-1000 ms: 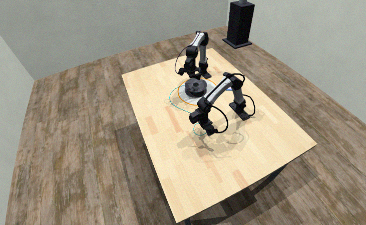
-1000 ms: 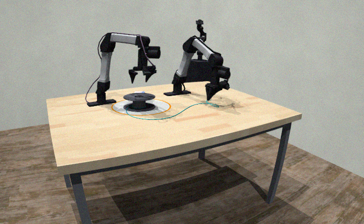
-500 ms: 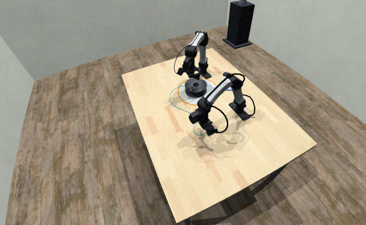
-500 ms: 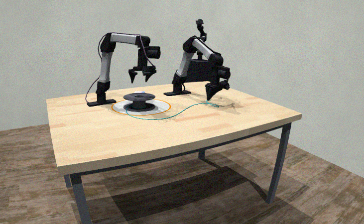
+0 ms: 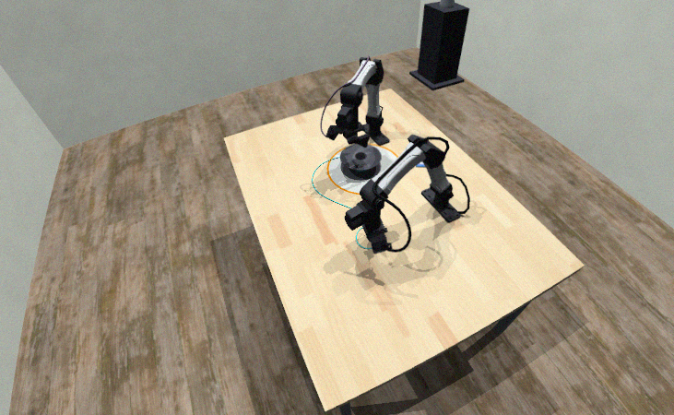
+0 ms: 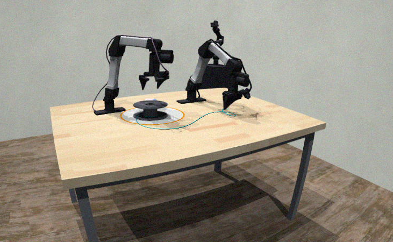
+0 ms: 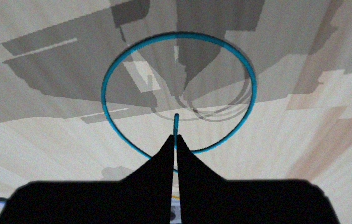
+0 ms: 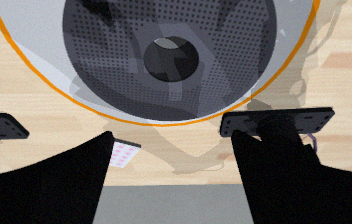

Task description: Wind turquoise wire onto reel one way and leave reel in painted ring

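the reel [image 5: 372, 154] [image 6: 161, 104] [image 8: 112, 80] lay flat on the table [image 5: 463, 268] [image 6: 101, 150] [image 7: 257, 170] [image 8: 12, 82], one flange down and the other up, inside the orange ring [image 5: 327, 167] [image 6: 184, 114] [image 7: 175, 197] [image 8: 163, 125]. in the right wrist view, its upper flange came close to the ring's edge, with the open hub hole showing.

the wire [image 5: 313, 180] [image 6: 166, 129] [image 7: 253, 90] was largely unwound. it left the reel low down, crossed the ring and ran in a long curve over the table to a loop beneath the left gripper [image 5: 379, 245] [image 6: 224, 107] [image 7: 176, 137]. the left fingers were pressed together and pinched the wire near its tip, a short piece of which stuck out past them. the loop lay around that spot in the left wrist view.

the right gripper [image 5: 358, 140] [image 6: 150, 87] [image 8: 172, 133] was above the reel, pointing down, its fingers spread wide with nothing between them and its tips apart from the upper flange. a pale block [image 6: 150, 99] [image 8: 123, 154] with pink spots sat outside the ring, near it and touching neither reel nor wire.
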Robot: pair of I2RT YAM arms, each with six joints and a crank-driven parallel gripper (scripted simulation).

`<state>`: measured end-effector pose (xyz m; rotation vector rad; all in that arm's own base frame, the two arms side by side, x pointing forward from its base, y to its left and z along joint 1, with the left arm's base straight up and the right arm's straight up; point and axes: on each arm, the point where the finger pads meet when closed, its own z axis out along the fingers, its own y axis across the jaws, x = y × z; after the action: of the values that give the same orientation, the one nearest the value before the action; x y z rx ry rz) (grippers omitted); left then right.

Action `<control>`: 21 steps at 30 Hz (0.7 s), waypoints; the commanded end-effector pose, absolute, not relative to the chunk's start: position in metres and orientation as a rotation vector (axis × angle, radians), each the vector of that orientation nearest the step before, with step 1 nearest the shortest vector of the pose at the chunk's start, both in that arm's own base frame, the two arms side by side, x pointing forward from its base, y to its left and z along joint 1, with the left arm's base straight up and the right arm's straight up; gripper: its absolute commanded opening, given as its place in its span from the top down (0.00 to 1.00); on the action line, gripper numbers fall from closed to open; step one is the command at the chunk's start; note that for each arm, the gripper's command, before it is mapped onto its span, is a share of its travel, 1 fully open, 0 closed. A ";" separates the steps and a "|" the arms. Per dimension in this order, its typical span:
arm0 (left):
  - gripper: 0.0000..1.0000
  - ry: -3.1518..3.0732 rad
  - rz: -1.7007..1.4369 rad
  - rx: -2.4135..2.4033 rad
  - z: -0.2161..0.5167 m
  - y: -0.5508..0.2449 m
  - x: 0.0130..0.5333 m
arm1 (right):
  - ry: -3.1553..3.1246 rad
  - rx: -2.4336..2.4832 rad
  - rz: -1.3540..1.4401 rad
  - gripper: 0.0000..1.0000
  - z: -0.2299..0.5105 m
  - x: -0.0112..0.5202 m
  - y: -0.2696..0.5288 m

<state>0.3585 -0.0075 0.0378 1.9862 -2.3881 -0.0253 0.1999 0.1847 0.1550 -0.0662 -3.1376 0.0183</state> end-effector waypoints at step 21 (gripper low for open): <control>1.00 -2.869 0.000 1.280 0.043 -0.005 0.365 | -3.063 0.697 0.000 0.00 0.159 0.203 0.189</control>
<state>0.3562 -0.0076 0.0376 1.3336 -2.8221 -0.0029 0.1984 0.1859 0.1550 0.5411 -3.0914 0.0155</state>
